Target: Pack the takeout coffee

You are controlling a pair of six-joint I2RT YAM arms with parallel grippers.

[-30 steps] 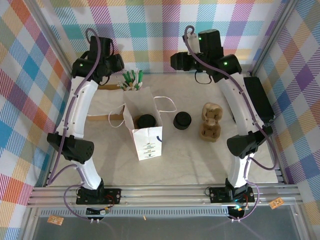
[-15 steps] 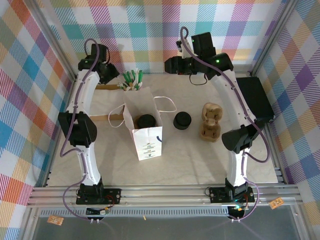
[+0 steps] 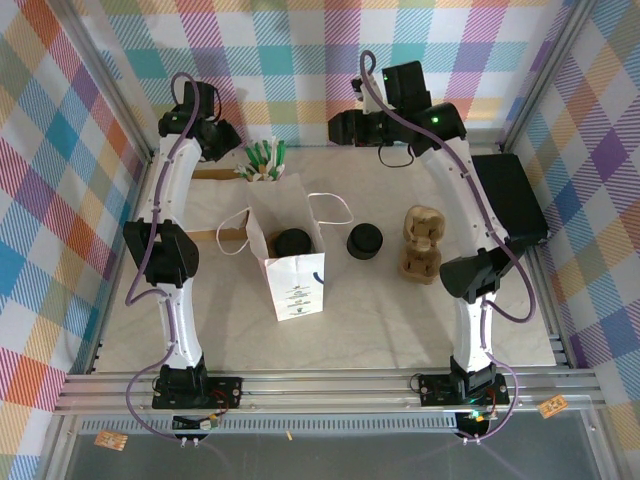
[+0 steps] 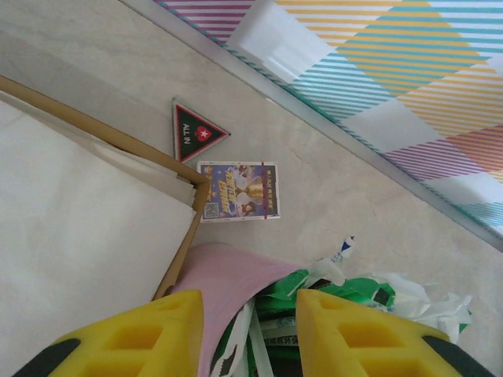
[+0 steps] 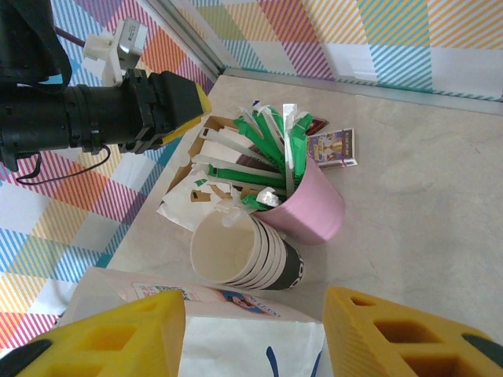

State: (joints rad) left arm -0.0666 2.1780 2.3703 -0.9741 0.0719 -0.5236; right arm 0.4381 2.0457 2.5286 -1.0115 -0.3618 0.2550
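Note:
The takeout coffee (image 3: pixel 293 241) stands inside the open white paper bag (image 3: pixel 290 262) at the table's middle; its round black lid shows and the bag walls hide the cup. My left gripper (image 3: pixel 230 135) hovers at the far left, its yellow fingers (image 4: pixel 134 338) apart and open above a pink cup (image 4: pixel 224 283) of green sachets, holding nothing. My right gripper (image 3: pixel 336 128) hangs at the back centre, part open and empty, looking down on the bag's top edge (image 5: pixel 236 338).
A squat stack of black lids (image 3: pixel 365 241) sits right of the bag, with cardboard cup carriers (image 3: pixel 421 245) further right. Nested paper cups (image 5: pixel 244 251) lie beside the pink cup (image 5: pixel 310 208). A brown tray of white napkins (image 4: pixel 78 236) lies at the far left.
The left arm has come down and its jaws have narrowed. The right gripper has shifted left along the back. Bag and lid have not moved.

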